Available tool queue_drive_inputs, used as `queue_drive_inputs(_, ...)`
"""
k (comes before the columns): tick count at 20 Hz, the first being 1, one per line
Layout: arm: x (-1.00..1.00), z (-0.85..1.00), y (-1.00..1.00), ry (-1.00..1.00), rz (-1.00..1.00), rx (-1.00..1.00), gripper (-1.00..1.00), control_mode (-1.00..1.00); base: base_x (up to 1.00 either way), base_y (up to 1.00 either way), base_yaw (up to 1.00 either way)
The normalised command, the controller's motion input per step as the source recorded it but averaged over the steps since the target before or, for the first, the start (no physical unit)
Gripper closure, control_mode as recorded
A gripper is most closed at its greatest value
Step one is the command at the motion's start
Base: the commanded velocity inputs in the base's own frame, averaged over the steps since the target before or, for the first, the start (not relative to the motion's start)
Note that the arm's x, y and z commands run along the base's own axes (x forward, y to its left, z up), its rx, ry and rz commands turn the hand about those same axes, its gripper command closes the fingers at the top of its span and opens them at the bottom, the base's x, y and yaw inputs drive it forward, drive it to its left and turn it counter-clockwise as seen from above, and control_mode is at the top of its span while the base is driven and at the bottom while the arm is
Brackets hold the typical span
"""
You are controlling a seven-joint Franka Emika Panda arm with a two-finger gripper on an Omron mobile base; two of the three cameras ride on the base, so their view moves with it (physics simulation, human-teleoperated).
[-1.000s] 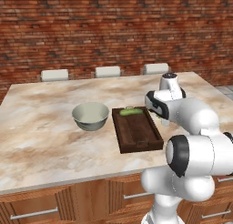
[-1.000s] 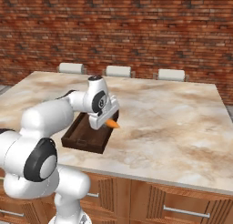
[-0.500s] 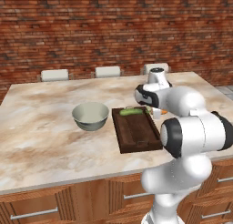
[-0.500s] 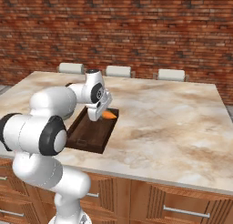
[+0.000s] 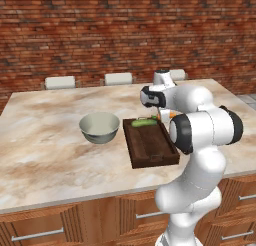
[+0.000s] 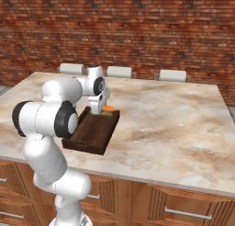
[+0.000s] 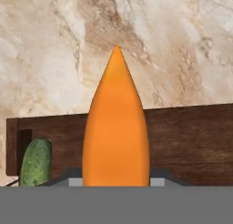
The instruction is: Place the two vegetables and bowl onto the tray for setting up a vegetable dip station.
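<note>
Carrying carrot (image 7: pixel 116 127) w/ jaws clamped on it, over tray's (image 5: pixel 150 152) far end (cucumber (image 5: pixel 144 123) already in). Next: lower, release inside rim; bowl (image 5: pixel 99 127) still on table (image 5: pixel 45 155).

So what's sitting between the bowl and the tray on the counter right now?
Nothing: in the left base view a narrow strip of bare marble counter separates the bowl from the tray, which holds the cucumber.
</note>
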Motion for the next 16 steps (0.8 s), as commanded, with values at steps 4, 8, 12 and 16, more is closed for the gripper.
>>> queue_drive_inputs(4,0.43,-0.06,0.13,0.0,0.08,0.0,1.0,-1.0,0.0,0.0,0.0)
queue_drive_inputs(8,0.35,-0.22,0.07,0.0,0.08,0.0,1.0,-1.0,0.0,0.0,0.0)
queue_drive_inputs(12,0.34,-0.25,0.03,0.0,0.09,0.0,1.0,-1.0,0.0,0.0,0.0)
queue_drive_inputs(16,0.33,-0.22,0.03,0.0,0.08,0.0,1.0,-1.0,0.0,0.0,0.0)
